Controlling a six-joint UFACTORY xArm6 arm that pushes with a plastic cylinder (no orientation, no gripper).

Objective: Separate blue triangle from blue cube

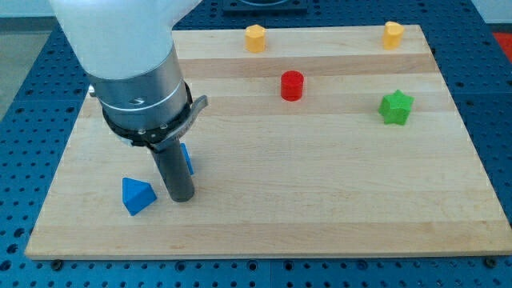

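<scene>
**A:** Where did the tip (181,198) stand relative to the two blocks?

**B:** Between them. The blue triangle (137,195) lay just to the view's left of the tip, near the board's (320,216) lower left corner. The blue cube (186,157) sat just above the tip, mostly hidden behind the rod, with only a blue sliver showing at the rod's right edge.

**A:** Was there contact?

**B:** I could not tell. A narrow gap seemed to separate the tip and triangle.

**A:** Claw state?

**B:** None was fitted; the arm ended in a plain rod, so nothing spread or pinched.

**A:** Arm pose?

**B:** Upright, rod vertical, tip on the board, the wrist housing overhanging the cube.

**A:** What did the next move call for?

**B:** In my judgement, a push toward the view's left would carry the triangle away from the cube.
</scene>
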